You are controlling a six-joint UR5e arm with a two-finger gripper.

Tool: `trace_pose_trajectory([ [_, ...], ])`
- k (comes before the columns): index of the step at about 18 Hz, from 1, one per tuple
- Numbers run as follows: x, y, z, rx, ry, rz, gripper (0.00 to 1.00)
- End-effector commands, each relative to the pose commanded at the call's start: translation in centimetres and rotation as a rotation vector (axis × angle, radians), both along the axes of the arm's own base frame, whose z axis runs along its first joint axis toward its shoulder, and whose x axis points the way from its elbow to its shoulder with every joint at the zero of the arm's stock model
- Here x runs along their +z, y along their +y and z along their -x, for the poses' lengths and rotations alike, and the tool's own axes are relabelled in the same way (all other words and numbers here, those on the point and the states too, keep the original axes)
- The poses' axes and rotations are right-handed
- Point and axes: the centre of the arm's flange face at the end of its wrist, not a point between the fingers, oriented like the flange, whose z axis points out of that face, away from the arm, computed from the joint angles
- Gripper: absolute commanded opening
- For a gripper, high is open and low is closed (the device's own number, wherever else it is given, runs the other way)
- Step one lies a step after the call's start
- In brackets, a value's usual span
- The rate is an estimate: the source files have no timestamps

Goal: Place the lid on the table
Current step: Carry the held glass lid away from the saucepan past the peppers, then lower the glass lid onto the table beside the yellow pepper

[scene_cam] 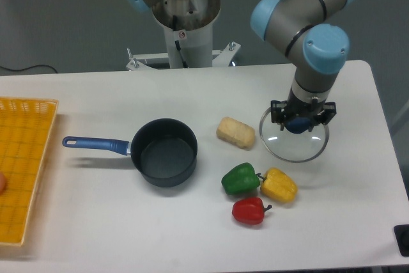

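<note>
Gripper [299, 121] jaws clamped on lid [294, 140] knob, right of bread [236, 132]; early release w/ tilt = lid rolls off table [96, 94].

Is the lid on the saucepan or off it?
Off. The lid is in the gripper, right of the open saucepan.

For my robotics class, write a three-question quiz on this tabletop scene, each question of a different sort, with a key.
1. True or false: the lid sits on the saucepan.
2. Which pepper lies nearest the front table edge? A green B yellow C red
3. Fill in: the end effector is at the lid's ____.

Key: 1 false, the lid is right of the bread; 2 C, the red pepper; 3 knob.
</note>
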Motion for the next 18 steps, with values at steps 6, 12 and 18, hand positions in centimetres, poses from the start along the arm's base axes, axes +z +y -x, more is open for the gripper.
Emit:
trace_pose_trajectory([
  [6, -1.4, -0.9, 1.8, -0.028, -0.004, -0.028, 0.63],
  [12, -3.3, -1.6, 3.0, -0.027, -0.012, -0.028, 0.63],
  [18, -4.6, -1.4, 3.5, -0.028, -0.003, -0.026, 0.63],
])
